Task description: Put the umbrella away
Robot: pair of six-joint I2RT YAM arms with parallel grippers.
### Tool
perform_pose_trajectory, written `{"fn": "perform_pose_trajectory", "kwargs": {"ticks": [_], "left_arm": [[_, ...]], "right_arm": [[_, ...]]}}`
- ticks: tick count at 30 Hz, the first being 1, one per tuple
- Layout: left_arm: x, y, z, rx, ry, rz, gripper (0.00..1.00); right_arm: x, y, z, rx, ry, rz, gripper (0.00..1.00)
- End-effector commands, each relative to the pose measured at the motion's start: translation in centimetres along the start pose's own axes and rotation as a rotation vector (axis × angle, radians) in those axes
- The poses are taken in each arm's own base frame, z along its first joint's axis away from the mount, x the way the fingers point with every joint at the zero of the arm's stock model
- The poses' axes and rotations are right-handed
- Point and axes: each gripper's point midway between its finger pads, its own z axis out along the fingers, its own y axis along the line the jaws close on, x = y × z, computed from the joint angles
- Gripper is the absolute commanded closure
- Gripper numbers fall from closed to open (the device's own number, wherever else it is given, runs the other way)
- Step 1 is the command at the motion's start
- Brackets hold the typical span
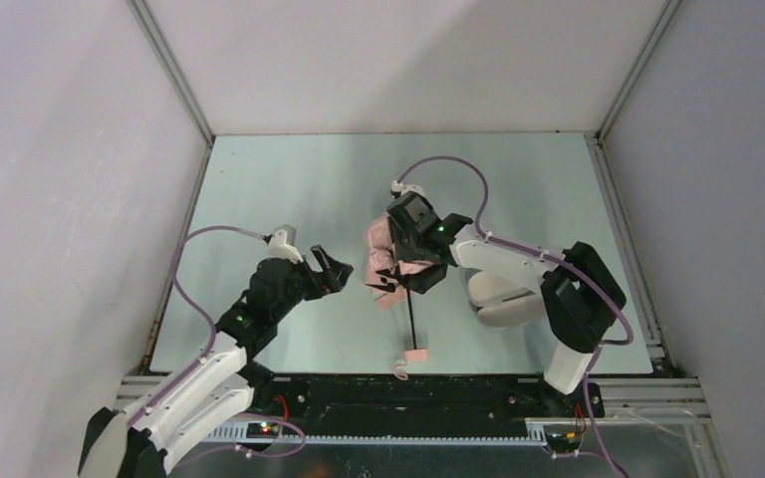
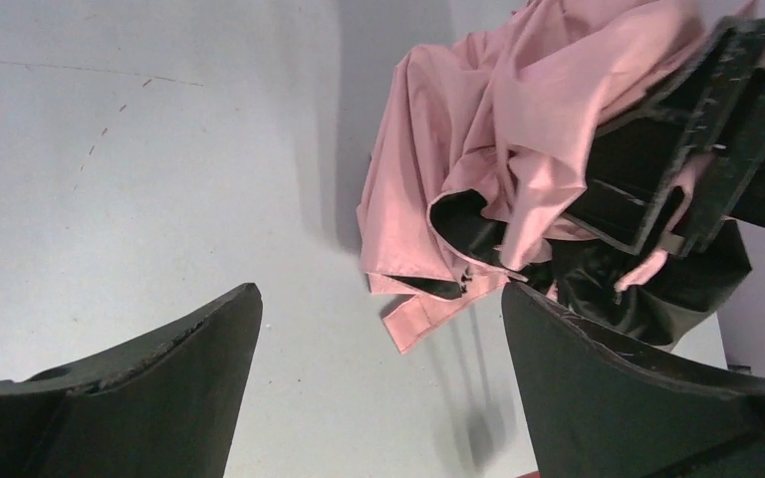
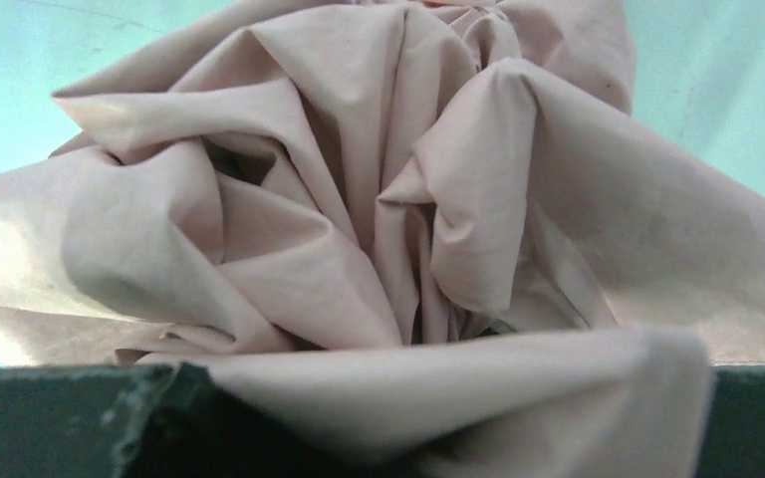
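Observation:
The umbrella [image 1: 379,261] lies mid-table, its salmon-pink fabric bunched in a loose bundle. Its thin shaft [image 1: 411,319] runs toward the near edge and ends in the small pink handle [image 1: 414,354] with its strap. My right gripper [image 1: 405,267] sits on top of the bundle, shut on the gathered fabric. In the right wrist view the folds [image 3: 359,199] fill the picture and drape over the right gripper [image 3: 408,428]. My left gripper [image 1: 339,271] hovers just left of the bundle, open and holding nothing. The left wrist view has the left gripper [image 2: 379,299] wide apart, with fabric [image 2: 468,129] and the right gripper [image 2: 657,189] beyond.
A pale grey-lilac oblong case [image 1: 503,299] lies on the table under the right arm, to the right of the umbrella. The table [image 1: 289,189] is walled by white panels at the back and on both sides. A metal rail runs along the near edge.

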Motion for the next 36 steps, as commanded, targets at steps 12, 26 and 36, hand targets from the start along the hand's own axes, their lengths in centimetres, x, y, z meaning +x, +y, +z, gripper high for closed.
{"fn": "perform_pose_trajectory", "kwargs": {"ticks": [12,26,36], "left_arm": [[-0.8,-2.8,4.0,0.088,0.078,-0.032,0.06],[2.1,-2.1,9.7,0.080,0.199,-0.048,0.55],[5.2,-1.3,11.4,0.035,0.297,-0.013,0.81]], "right_arm": [[4.8,1.3,2.5,-0.081,0.185,-0.014,0.26],[1.8,-0.5,-1.6,-0.021,0.120,0.116,0.00],[0.8,-1.8,-1.7,-0.040,0.136,0.179,0.01]]}}
